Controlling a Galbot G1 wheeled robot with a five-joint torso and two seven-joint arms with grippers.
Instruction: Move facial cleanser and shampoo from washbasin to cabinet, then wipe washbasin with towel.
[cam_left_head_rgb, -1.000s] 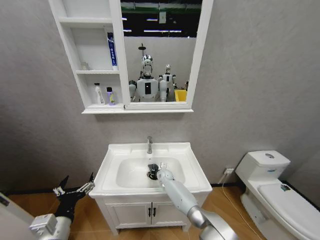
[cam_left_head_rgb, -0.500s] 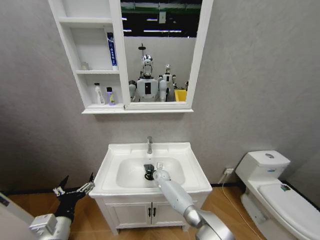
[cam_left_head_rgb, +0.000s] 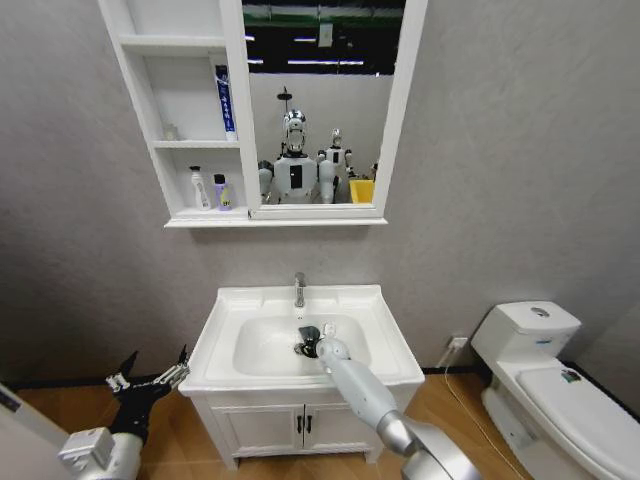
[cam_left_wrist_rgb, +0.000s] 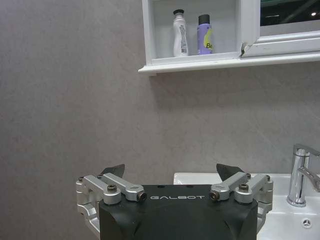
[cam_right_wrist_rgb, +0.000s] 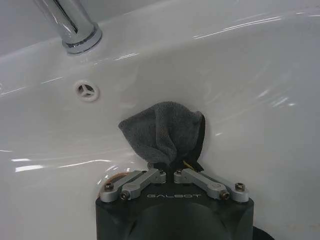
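Since half a second ago your right gripper (cam_left_head_rgb: 309, 343) slid back rightward across the washbasin (cam_left_head_rgb: 390, 345) bowl, clenched on the towel (cam_right_wrist_rgb: 165, 132), so you're mid-wipe. Both bottles (cam_left_wrist_rgb: 181, 34) already sit in the cabinet (cam_left_head_rgb: 180, 150). Left gripper (cam_left_head_rgb: 148, 378) hangs spread beside the vanity.

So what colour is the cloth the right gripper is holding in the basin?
Dark grey, plain, no pattern; the towel shows best in the right wrist view.

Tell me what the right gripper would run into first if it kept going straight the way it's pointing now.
Probably the washbasin bowl's back wall, just below the tap. The right gripper, shut on the towel, points at it, so the cloth would press there first. Depth is hard to judge.
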